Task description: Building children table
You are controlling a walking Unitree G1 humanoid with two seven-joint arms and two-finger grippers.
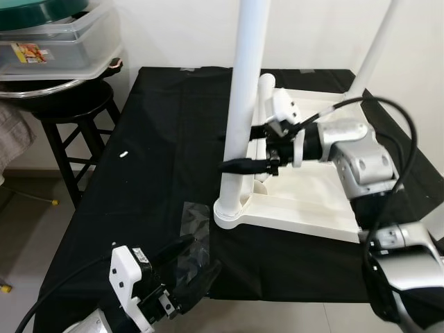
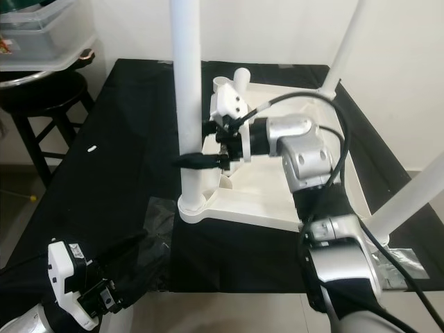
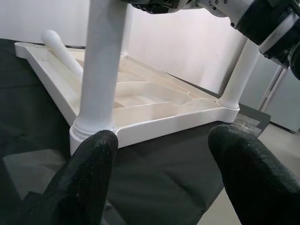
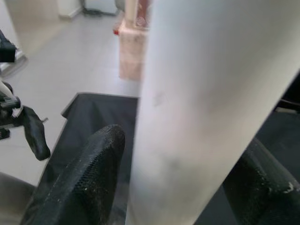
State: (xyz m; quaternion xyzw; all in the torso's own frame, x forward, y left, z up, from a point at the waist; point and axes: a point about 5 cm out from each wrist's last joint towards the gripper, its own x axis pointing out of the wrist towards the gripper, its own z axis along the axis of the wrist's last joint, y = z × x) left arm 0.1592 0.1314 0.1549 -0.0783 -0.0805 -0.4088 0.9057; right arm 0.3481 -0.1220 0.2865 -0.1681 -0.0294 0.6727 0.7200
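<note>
Free: black cloth on my left, wide open | Blocked: tall white leg between my right gripper's fingers, maybe touching | Near: stool beside table.

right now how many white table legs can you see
4: one upright at the near-left corner, held in the right gripper; one at the far-right corner; one at the near-right; one loose on the upturned tabletop.

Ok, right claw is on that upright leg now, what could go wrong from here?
The right claw straddles the near table leg low down; a sideways push could lever it in its socket or drag the upturned tabletop across the black cloth. The loose leg lying in the tabletop might roll. The left claw hangs open, giving no support.
</note>
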